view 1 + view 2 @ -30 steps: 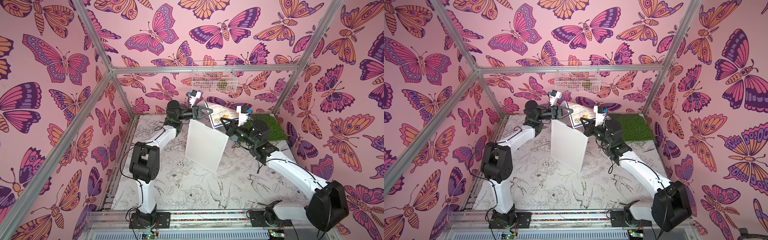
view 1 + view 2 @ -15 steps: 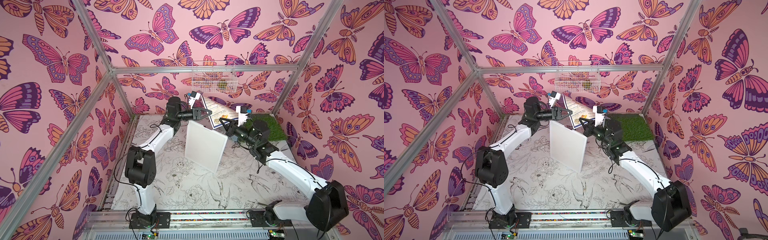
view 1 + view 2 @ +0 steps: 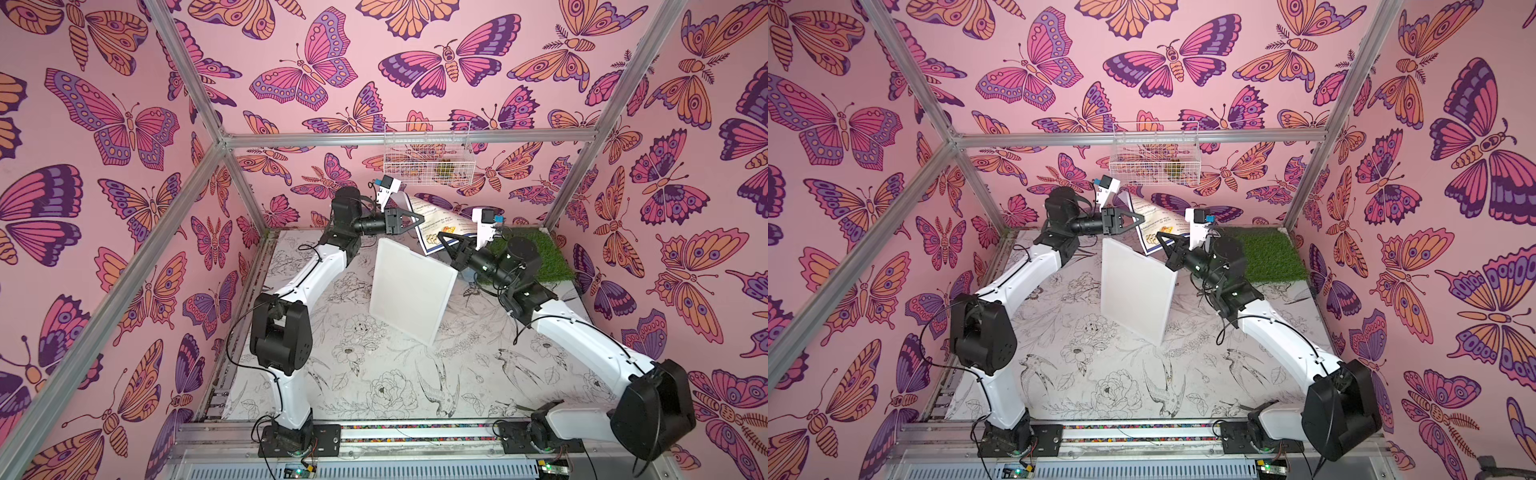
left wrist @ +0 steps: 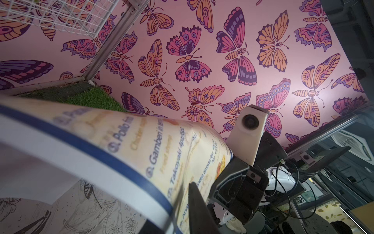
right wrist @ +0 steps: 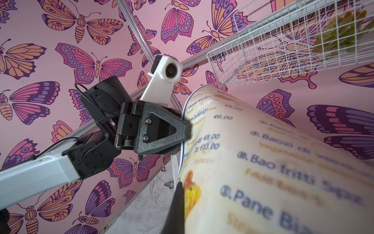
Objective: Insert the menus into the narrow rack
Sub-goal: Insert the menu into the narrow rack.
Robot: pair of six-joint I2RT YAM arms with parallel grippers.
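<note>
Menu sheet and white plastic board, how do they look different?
The cream glossy menu sheet has blue edging, words and food pictures; the flat white plastic rack is plain. The menu sheet curls up in the air; the rack is flat and tilted. Both are thin and pale.

Bright, even light fills both top views, leaving only soft shadows on the table point(image 3: 374, 382). In the wrist views the menu point(image 4: 141, 145) blurs close to the lens, while the wall point(image 4: 263, 85) is sharp.
</note>
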